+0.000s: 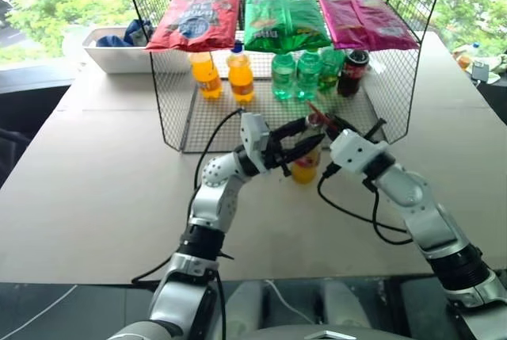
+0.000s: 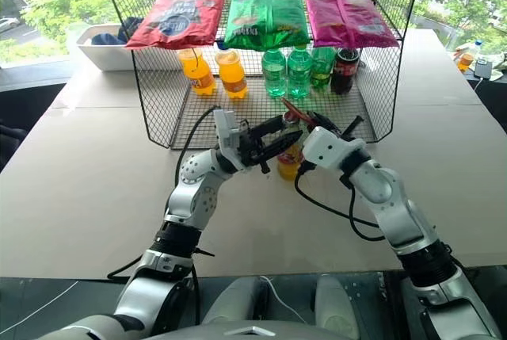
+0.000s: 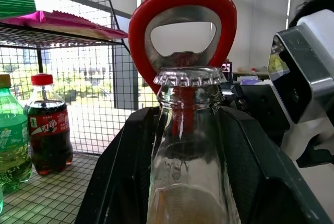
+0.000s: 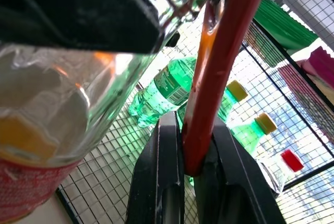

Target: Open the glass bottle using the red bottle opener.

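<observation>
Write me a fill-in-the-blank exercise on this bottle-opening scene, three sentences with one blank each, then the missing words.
1. The left gripper is closed around the ____ of the glass bottle.
2. The right gripper is shut on the handle of the red bottle opener, whose loop head sits at the bottle's ____, which is not off yet.
3. On the wire rack behind, the dark cola bottle has a ____ cap.

Missing words: neck; crown cap; red
</observation>
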Tool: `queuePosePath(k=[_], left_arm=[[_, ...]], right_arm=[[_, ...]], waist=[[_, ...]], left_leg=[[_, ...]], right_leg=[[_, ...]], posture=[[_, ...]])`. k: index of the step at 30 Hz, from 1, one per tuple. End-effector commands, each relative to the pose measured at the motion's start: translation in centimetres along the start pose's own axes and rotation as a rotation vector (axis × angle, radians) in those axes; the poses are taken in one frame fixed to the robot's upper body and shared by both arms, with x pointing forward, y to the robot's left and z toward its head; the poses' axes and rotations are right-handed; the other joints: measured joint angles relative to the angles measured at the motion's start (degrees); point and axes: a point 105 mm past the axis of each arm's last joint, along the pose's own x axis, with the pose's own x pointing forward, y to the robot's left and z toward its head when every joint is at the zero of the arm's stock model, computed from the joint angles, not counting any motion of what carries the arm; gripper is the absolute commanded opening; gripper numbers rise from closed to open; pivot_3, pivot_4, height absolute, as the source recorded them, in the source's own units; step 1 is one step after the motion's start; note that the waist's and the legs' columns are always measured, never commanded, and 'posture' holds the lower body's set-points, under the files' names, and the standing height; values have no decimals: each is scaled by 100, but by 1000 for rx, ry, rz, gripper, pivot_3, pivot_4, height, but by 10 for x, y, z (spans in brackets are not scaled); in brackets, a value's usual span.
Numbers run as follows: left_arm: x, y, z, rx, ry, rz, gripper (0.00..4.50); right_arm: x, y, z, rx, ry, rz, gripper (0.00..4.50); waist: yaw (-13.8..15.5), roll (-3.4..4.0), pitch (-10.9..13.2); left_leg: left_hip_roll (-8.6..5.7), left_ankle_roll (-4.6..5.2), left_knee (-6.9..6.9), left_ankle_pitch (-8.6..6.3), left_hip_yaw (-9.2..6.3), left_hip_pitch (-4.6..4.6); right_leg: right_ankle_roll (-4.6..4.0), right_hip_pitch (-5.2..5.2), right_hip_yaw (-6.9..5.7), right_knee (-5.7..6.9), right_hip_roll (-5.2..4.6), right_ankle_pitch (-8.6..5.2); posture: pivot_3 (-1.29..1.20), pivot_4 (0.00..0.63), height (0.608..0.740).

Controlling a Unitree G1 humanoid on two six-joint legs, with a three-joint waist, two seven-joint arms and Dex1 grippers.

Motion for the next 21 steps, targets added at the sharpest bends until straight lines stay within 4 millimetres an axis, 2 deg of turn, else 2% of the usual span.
queuePosePath(k=[1, 6, 10, 13, 19, 21], left_arm=[[5, -5, -3, -14, 21, -10, 1822], [5, -5, -3, -18, 23, -11, 1822], [6, -6, -3, -22, 24, -14, 1822], [6, -7, -3, -26, 24, -14, 1822], [7, -7, -3, -32, 25, -13, 1822], [7, -7, -3, -33, 24, -13, 1822]], right_arm=[[-1, 16, 6, -75, -71, 48, 0], [0, 28, -2, -125, -67, 99, 0], [1, 30, -9, -193, -56, 90, 0], [2, 22, -11, -276, -58, 49, 0], [6, 4, 6, -436, -163, -36, 0], [4, 1, 5, -477, -168, -67, 0]], waist=[[-2, 0, 0], [-10, 0, 0], [-8, 0, -2], [-8, 0, -2], [-5, 0, -2], [-7, 0, -2]], left_leg=[[0, 0, 0, 0, 0, 0], [0, 0, 0, 0, 1, 2], [0, 0, 0, 0, 1, 6], [0, 0, 0, 0, 0, 7], [0, 0, 0, 0, 1, 6], [-1, 0, 0, 0, 1, 5]], right_leg=[[0, 0, 0, 0, 0, 0], [0, 1, 1, 0, 1, 0], [0, 8, 1, 0, 1, 0], [-1, 9, 1, 0, 1, 0], [-1, 7, 2, 0, 1, 0], [-1, 7, 2, -1, 1, 0]], posture=[[0, 150, 740], [0, 150, 740], [0, 150, 740], [0, 150, 740], [0, 150, 740], [0, 150, 740]])
